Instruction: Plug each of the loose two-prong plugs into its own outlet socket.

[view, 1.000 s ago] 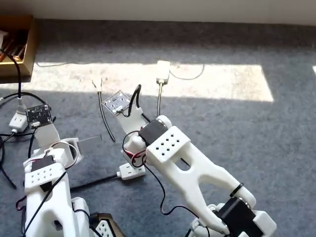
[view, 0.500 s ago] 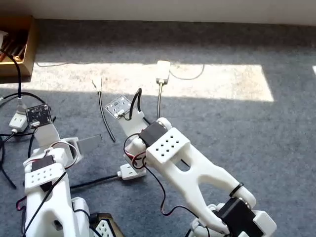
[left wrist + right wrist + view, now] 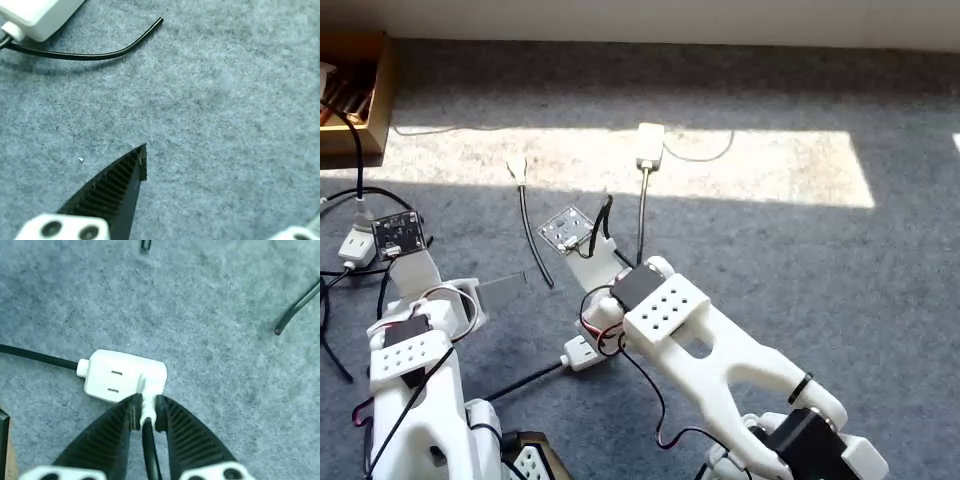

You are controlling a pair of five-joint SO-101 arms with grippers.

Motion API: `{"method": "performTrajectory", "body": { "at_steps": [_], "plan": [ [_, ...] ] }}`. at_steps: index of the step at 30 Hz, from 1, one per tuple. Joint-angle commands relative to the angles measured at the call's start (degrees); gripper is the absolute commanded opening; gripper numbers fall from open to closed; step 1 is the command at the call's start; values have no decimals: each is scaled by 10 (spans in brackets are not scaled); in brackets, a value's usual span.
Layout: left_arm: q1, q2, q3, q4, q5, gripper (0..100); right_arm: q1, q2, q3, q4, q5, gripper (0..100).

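My right gripper [image 3: 145, 404] had its fingers clamped on the neck of a white plug [image 3: 153, 379]. The plug's body sat against the end of the white outlet socket [image 3: 112, 376] on the grey carpet [image 3: 225, 340], though I couldn't tell whether the prongs were seated. My left gripper [image 3: 227, 187] hung spread wide over the carpet, holding nothing, with a second white socket [image 3: 37, 15] and a loose black cable [image 3: 85, 54] nearby.

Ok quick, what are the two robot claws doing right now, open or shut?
Left gripper: open, holding nothing.
Right gripper: shut on the white plug, right at the outlet socket.
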Motion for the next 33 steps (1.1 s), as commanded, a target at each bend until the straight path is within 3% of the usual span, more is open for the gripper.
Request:
{"method": "performTrajectory", "body": {
  "at_steps": [1,7,10,13,18,21,23,25,28,33],
  "plan": [
    [15,-3,0,-8,1,527,-3,8,29,-46,5,5],
    [29,-4,-7,-4,-3,527,7,7,36,-36,8,9],
    [52,-2,-17,1,-46,527,26,1,-10,-4,33,11],
    [97,-4,-58,110,-91,527,44,1,-104,69,50,61],
    [170,-4,-208,324,-136,527,47,7,-389,288,66,249],
    [186,-3,-288,390,-141,527,46,7,-553,389,72,309],
    [204,-2,-325,428,-141,527,53,0,-611,404,72,311],
    [240,-1,-345,474,-144,527,97,-14,-606,402,72,311],
    [310,-1,-335,527,-205,521,176,-14,-556,401,76,311],
    [338,-1,-281,528,-283,367,332,-19,-423,342,114,311]
  ]
}}
